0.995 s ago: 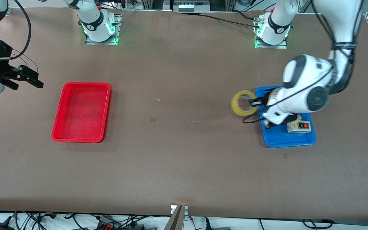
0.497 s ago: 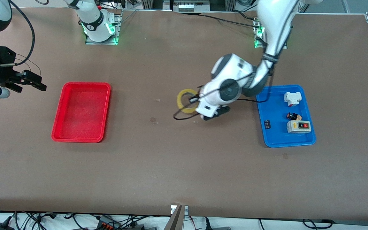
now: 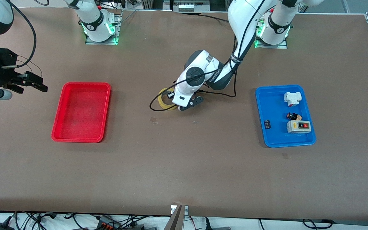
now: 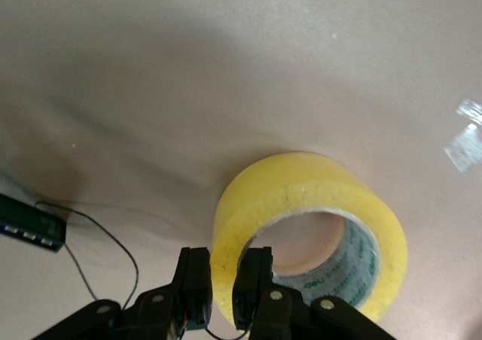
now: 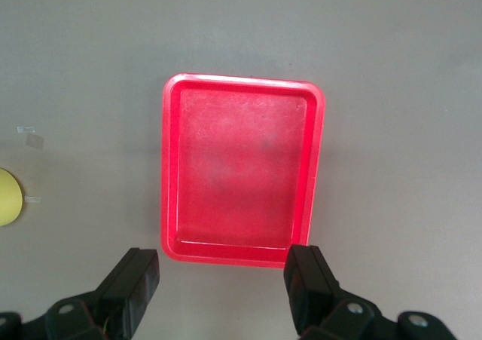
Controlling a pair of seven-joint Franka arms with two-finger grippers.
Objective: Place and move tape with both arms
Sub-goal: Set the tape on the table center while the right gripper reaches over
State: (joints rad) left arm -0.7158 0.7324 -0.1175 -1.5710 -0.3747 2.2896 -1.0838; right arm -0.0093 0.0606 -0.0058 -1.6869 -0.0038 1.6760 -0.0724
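Pinching the tape's [image 4: 316, 227] wall mid-table, left claw [image 4: 224, 295] is closed; right claw [image 5: 222, 280] gapes over bare tabletop

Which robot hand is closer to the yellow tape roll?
Left. The left gripper is clamped on the tape roll's wall. The right gripper hangs open past the red tray.

Counter [image 3: 184, 166]: tray [image 3: 81, 111] toward the right arm's end; second tray [image 3: 275, 137] toward the left arm's end, well apart. Between them, mid-counter: tape [image 3: 164, 103], clamped through its wall by left hand [image 4: 222, 298], one finger inside the core, one outside. In the second tray: switch box [image 3: 298, 126] nearest the front camera, small parts farther back. Right hand [image 3: 32, 83] spread wide, over bare counter at the right arm's end.
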